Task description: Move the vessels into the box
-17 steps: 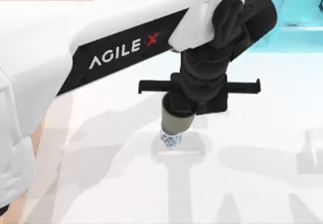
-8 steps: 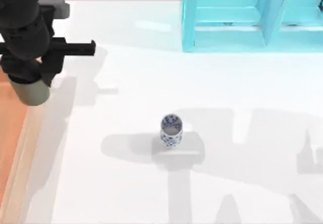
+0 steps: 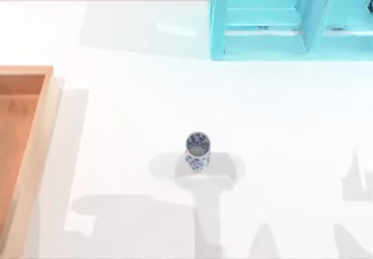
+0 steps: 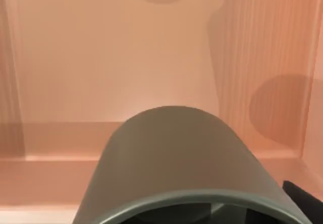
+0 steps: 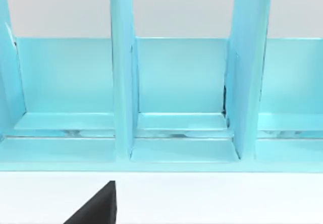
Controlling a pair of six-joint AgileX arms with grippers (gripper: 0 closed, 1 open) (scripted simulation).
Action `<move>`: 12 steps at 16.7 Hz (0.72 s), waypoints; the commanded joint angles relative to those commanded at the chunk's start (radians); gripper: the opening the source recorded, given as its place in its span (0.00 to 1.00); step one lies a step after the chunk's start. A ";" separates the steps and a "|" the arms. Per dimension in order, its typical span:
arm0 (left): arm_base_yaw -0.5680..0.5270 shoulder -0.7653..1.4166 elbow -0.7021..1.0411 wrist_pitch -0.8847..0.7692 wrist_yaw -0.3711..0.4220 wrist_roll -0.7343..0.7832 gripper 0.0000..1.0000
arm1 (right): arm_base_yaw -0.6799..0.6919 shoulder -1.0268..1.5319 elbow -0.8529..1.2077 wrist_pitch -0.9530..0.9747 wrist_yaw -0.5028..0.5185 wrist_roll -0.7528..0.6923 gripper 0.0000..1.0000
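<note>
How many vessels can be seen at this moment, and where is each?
2. The white and blue vase stands on the table, right of the box. The grey cup is over the box's floor, close in the left wrist view.

Rendered sim tabletop, plain white table [image 3: 280, 125], flat-shaded turquoise shelf unit [image 3: 262, 31], no bg detail

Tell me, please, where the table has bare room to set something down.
Bare white table runs between the box, the turquoise shelf unit and the blue-patterned vase. The box floor under the olive-grey cup is bare too.
</note>
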 joint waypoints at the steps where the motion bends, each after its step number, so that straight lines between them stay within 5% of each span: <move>1: 0.029 -0.025 -0.025 -0.002 0.005 0.029 0.00 | 0.000 0.000 0.000 0.000 0.000 0.000 1.00; 12: 0.068 -0.034 -0.141 0.105 0.010 0.059 0.00 | 0.000 0.000 0.000 0.000 0.000 0.000 1.00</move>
